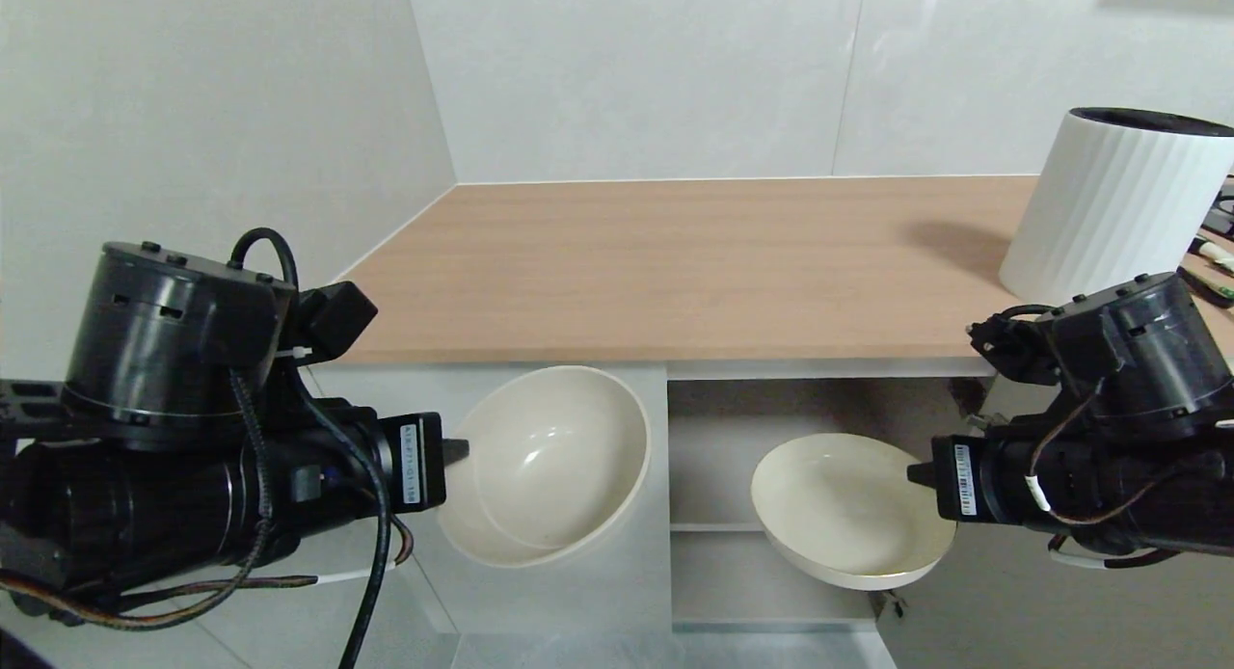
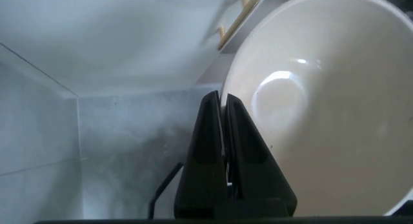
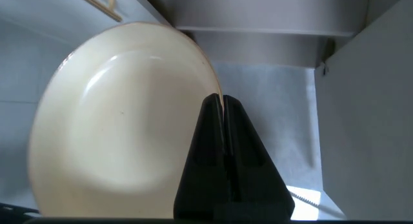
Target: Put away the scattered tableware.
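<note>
L pincer [image 1: 459, 449] clamped on rim of bowl [image 1: 554, 462], R pincer [image 1: 916, 473] clamped on rim of plate [image 1: 839, 510]; both held below table [image 1: 675, 264] edge, in front of open cabinet [image 1: 709, 457].

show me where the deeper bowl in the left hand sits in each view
Head view: bowl left of centre, just below the countertop edge, tipped so its opening faces the camera.
Left wrist view: bowl right beyond the left hand, which clamps its rim.
Right wrist view: the dish here is the shallower plate in the right hand, a different piece.
Shared landmark: the left hand's black fingers pinching the bowl's rim.
</note>
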Robot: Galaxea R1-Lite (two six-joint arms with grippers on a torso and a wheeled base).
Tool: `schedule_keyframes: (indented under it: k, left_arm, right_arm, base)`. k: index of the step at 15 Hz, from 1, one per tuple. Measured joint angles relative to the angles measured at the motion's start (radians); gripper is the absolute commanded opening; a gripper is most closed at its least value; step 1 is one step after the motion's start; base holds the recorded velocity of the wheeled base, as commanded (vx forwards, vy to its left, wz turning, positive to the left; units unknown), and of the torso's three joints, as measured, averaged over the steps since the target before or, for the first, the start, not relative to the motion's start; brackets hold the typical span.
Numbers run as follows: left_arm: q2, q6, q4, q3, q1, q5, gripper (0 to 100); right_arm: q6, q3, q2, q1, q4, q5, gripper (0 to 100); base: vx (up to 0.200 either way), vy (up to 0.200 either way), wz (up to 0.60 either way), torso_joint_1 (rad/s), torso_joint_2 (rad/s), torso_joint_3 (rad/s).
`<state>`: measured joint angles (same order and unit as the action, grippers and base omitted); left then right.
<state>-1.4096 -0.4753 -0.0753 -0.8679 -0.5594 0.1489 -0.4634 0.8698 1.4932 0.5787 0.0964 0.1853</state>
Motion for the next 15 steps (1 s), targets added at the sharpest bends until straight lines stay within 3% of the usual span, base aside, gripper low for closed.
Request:
schedule_keyframes:
  k: [10, 15]
  left_arm:
    - [-0.016, 0.0, 0.0, 0.0, 0.0, -0.001, 0]
    - [-0.018, 0.0, 0.0, 0.001, -0.001, -0.001, 0]
  right_arm:
    - [0.0, -0.002, 0.017, 0.0, 0.0, 0.002, 0]
    - [0.0, -0.005, 0.023, 0.0, -0.016, 0.002, 0]
  base:
    - [0.0, 0.0, 0.0, -0.131, 0.45, 0.321]
    - [0.0, 0.0, 0.0, -0.017, 0.09, 0.062]
